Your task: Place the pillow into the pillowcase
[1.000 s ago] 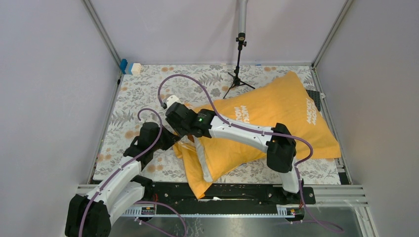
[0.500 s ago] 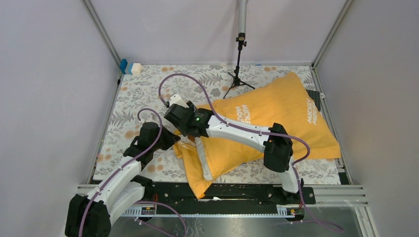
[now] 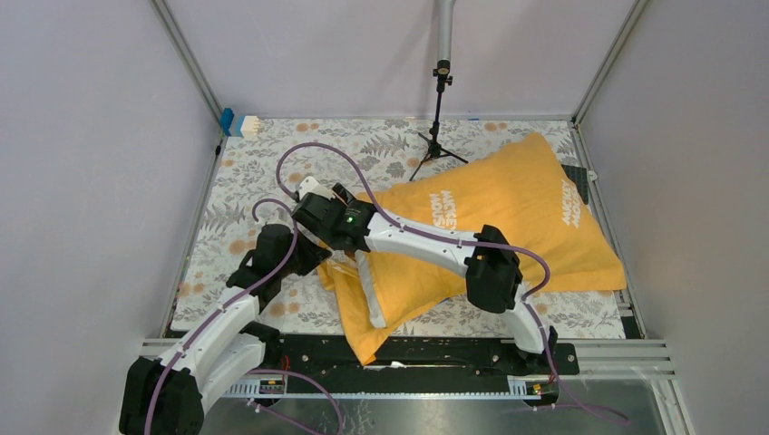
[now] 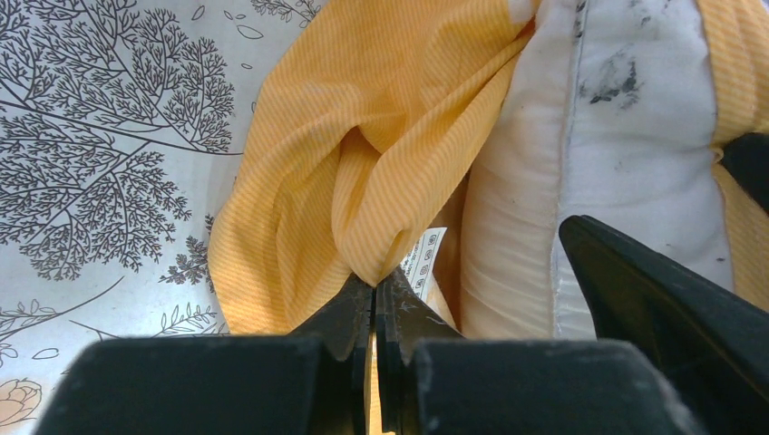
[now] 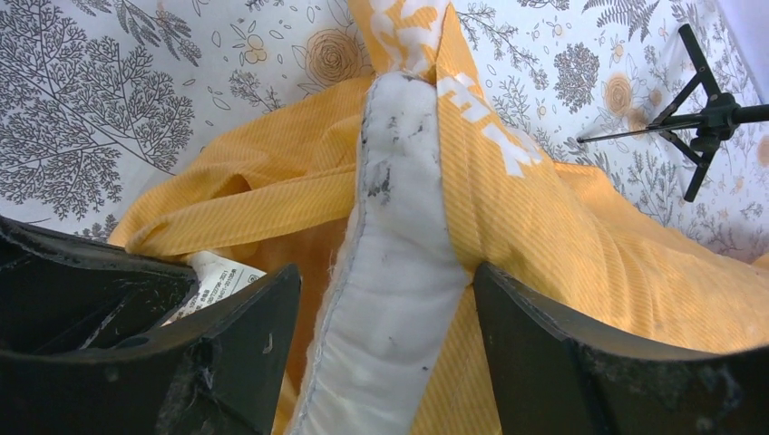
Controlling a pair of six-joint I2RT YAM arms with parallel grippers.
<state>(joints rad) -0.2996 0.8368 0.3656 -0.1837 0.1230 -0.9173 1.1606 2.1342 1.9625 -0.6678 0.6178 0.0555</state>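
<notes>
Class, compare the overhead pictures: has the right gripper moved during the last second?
Yes. In the top view the right gripper's fingers have shifted slightly right and toward the back, toward the tripod.

Lab robot cell, grey panel walls [image 3: 91, 136], aluminium frame [image 3: 626, 353], tripod [image 3: 439, 109]

Pillow [image 5: 399, 272] fills right hand's [image 5: 379, 279] gap; tripod [image 5: 712, 116] stands beyond.

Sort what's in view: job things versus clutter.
Job: pillow, pillowcase, left gripper shut on the pillowcase, right gripper open astride the pillow's edge.
Lying about: tripod, blue-and-white block, floral tablecloth.
</notes>
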